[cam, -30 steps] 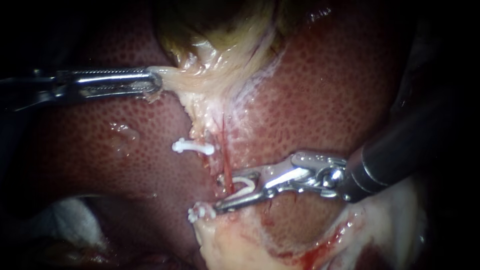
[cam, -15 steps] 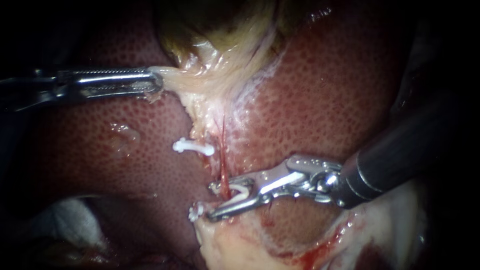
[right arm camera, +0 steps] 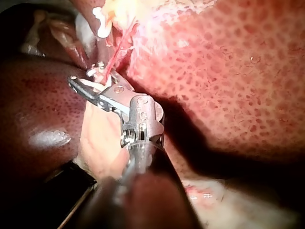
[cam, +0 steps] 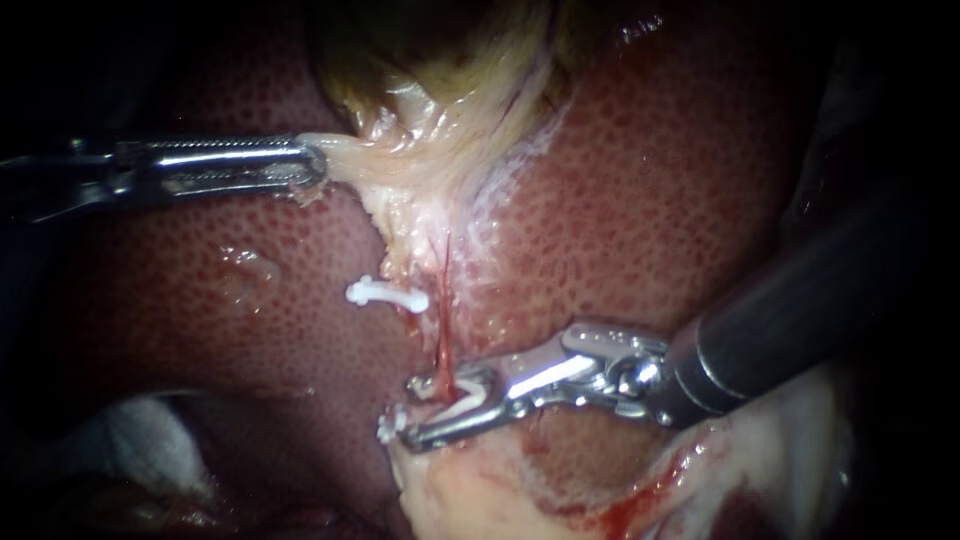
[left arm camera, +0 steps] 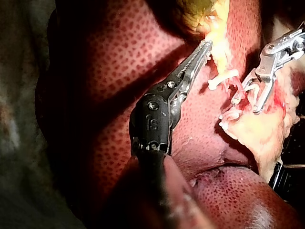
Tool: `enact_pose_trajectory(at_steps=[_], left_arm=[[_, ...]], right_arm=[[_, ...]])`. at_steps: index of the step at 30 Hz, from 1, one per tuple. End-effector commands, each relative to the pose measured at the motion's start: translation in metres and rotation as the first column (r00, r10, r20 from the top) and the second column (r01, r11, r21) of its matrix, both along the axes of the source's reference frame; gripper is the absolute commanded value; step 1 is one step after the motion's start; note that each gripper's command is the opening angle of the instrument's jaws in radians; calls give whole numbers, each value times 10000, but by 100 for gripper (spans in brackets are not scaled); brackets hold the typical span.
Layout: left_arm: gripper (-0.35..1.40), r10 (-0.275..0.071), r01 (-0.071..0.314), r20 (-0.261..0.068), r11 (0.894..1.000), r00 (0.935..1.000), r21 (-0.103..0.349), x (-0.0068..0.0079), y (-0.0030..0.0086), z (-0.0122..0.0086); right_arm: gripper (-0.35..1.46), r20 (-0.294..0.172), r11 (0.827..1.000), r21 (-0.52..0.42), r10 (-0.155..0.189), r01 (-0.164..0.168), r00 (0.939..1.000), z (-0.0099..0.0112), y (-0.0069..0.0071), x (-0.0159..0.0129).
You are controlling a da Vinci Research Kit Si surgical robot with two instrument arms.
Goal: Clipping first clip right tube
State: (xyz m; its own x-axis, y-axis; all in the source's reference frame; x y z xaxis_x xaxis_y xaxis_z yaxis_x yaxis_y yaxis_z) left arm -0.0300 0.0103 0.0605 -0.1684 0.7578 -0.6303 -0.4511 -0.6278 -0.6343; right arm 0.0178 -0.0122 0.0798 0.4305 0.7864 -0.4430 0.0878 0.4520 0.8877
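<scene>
Endoscope view, upper left: the left instrument (cam: 305,165) is coming in level from the left edge. Its claw is pressing together on a pale flap of the gallbladder (cam: 440,70) and is pinching that tissue at its tip. The flap is stretching toward the left between claw and gallbladder.

Centre of frame: the right tube (cam: 443,325) is showing as a thin red strand running down over the liver (cam: 650,200). Just left of it a white clip (cam: 387,294) is sitting crosswise on a pale strand.

Lower centre: the right instrument (cam: 440,408) is reaching in from the right edge. Its claw is standing partly spread and is gripping an open clip (cam: 470,392) from both sides. The right tube is passing down into the mouth of that clip, between the two halves of the claw. A second white clip (cam: 390,428) is lying just beside the lower tip, at the edge of pale fatty tissue (cam: 470,490).

Left wrist view: the left instrument (left arm camera: 206,46) is showing its toothed claw closing on pale tissue. The right instrument (left arm camera: 252,98) is working just beyond it.

Right wrist view: the right instrument (right arm camera: 86,78) is holding the open clip (right arm camera: 93,86), and the right tube (right arm camera: 116,52) is entering the claw from ahead.
</scene>
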Motion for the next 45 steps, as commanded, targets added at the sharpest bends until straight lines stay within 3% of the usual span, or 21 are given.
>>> enact_pose_trajectory(at_steps=[1, 15, 19, 23, 26, 45], left_arm=[[-35, 2, -2, 4, 10000, 10000, -1, 0, 0, 0], [-35, 4, -4, 6, 10000, 10000, -1, 0, 0, 0], [-35, 4, -4, 6, 10000, 10000, -1, 0, 0, 0], [-35, 7, -7, 7, 10000, 10000, -1, 0, 0, 0], [-35, 7, -7, 8, 10000, 10000, -1, 0, 0, 0], [-35, 8, -8, 8, 10000, 10000, -1, 0, 0, 1]], right_arm=[[41, 13, 10000, 45, -14, 14, 10000, 1, -1, -1], [32, 122, 9996, 286, -1, -2, 9999, 5, -2, -5], [12, 269, 9982, 602, 47, -63, 9996, 6, -1, -6], [-35, 615, 9917, 1261, 183, -260, 9979, 6, -1, -10], [-35, 917, 9856, 1590, 441, -583, 9948, 7, 0, -12], [-35, 975, 9853, 1621, 389, -545, 9945, 8, 1, -18]])
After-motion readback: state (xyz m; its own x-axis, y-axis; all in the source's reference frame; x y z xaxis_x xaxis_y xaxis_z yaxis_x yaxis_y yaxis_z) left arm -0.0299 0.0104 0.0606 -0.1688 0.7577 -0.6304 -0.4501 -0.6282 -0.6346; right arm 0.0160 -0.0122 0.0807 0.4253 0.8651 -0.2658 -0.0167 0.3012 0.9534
